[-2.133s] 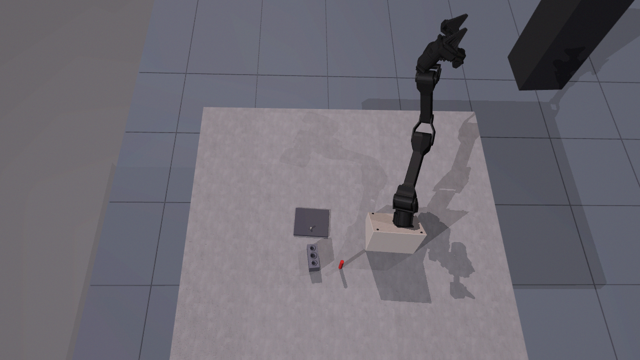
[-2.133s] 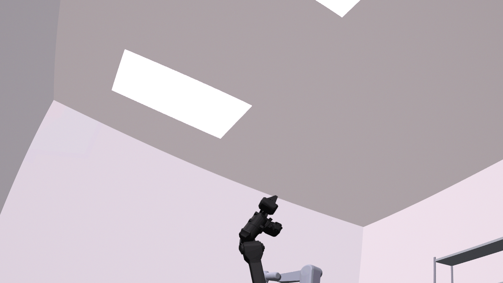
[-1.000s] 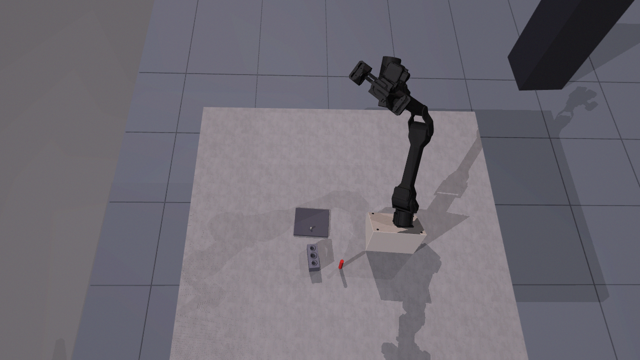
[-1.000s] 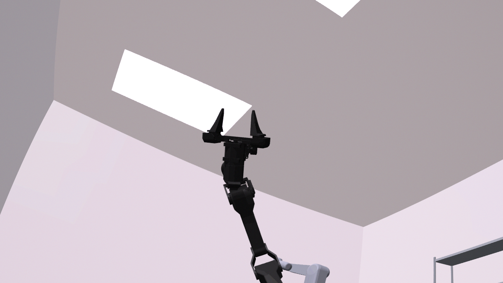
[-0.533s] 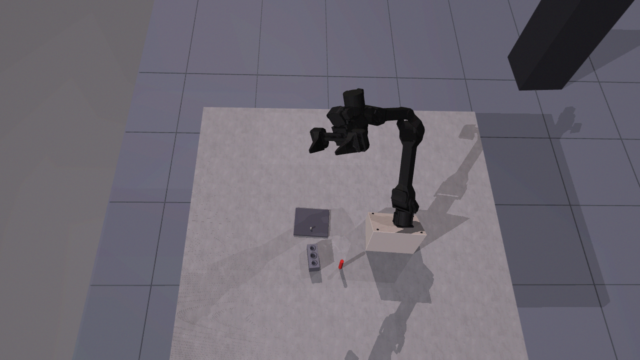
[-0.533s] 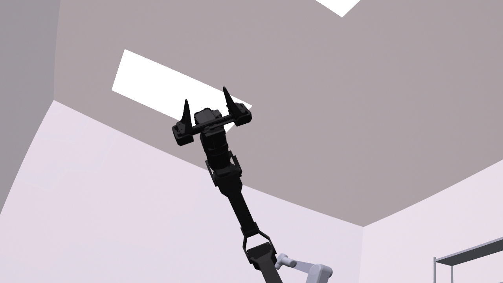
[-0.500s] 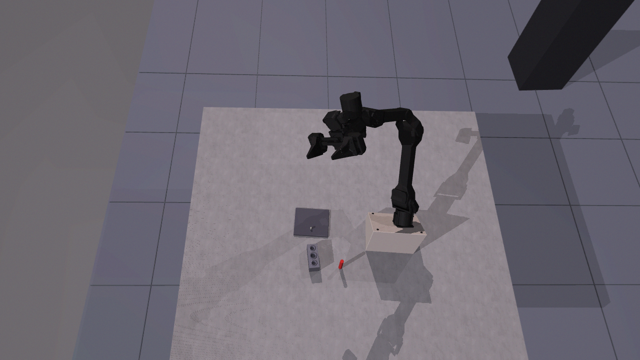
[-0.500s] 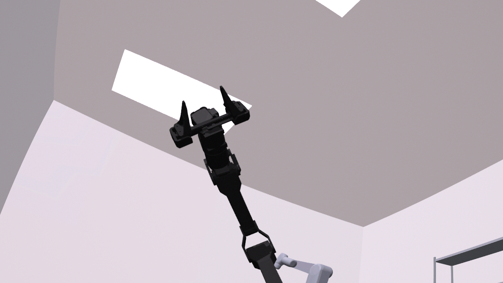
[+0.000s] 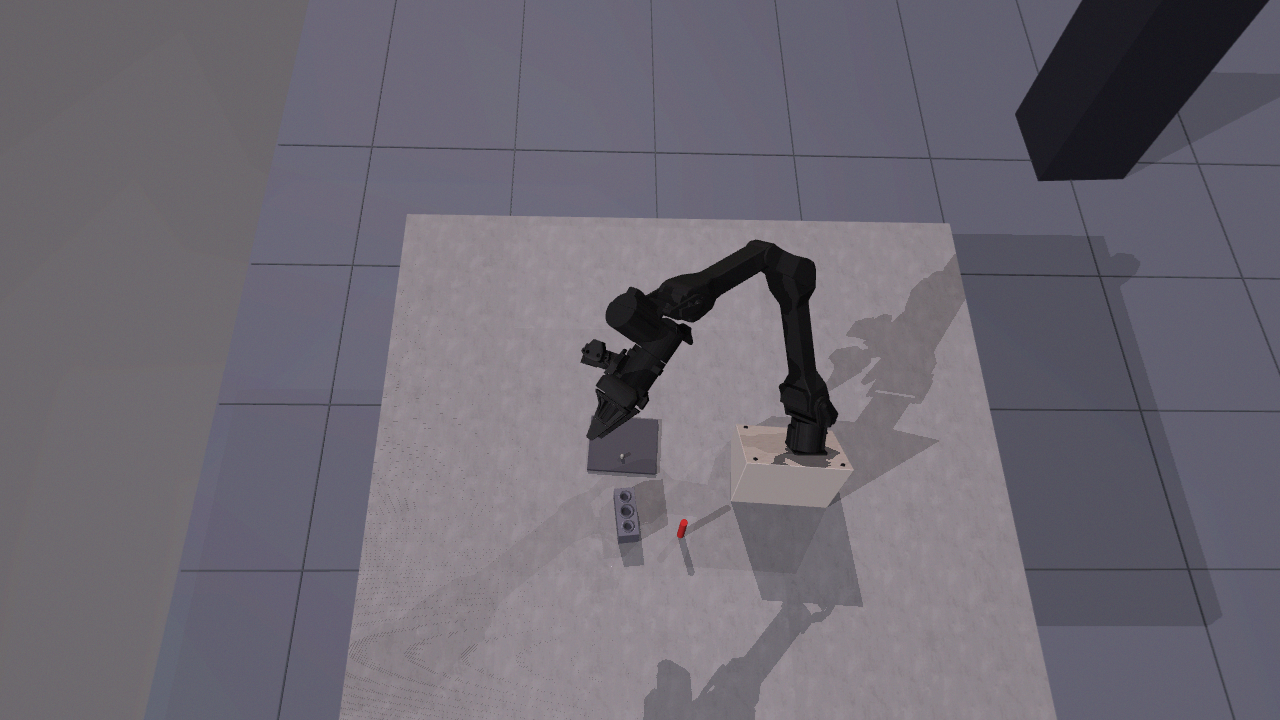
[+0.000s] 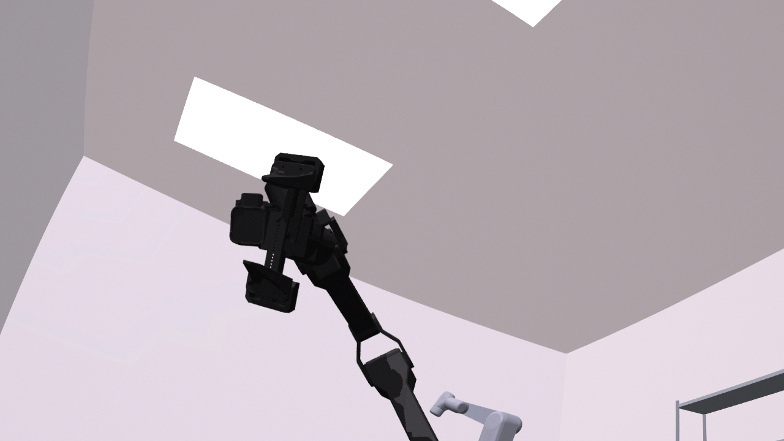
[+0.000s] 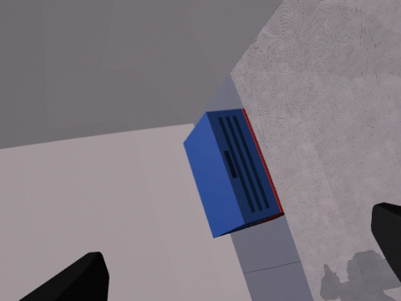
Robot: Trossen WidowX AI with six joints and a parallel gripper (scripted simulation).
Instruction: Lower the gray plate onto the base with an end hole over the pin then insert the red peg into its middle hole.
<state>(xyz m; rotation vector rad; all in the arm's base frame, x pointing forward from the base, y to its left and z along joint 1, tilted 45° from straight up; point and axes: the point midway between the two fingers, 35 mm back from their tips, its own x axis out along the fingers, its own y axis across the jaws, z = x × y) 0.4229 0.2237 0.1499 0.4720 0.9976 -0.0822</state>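
- A black robot arm (image 9: 799,335) (image 10: 350,307) is rising from a cream box (image 9: 778,483) near the desk's (image 9: 501,313) (image 11: 338,109) right edge as the top view shows it, bending toward the upper edge and reaching back left.
- Its pincer (image 9: 596,433) (image 10: 253,220) (image 11: 244,246) is standing wide open with nothing between its fingers; in the top view its tips are overlapping the upper left corner of the dark base, while the exterior view is showing it raised high, against wall and ceiling.
- The square base (image 9: 604,454) is lying between the desk's left and right edges, its small pin (image 9: 622,457) standing bare, nearer the base's lower edge.
- The gray plate (image 9: 628,539) is waiting off the base, just beside it on the side away from the desk's upper edge, its three holes lining up in a row and showing from above.
- The red peg (image 9: 682,528) is sitting out of the plate, on the side toward the desk's right edge, apart from plate, base and cream box.
- Beyond the desk's upper right corner, a large black block (image 9: 1100,89) is looming.
- The wrist view is catching a blue box (image 11: 213,180) with red trim, showing past a desk edge.
- In the exterior view, a pale robot arm (image 10: 500,425) and a shelf (image 10: 677,419) are appearing low in the background.
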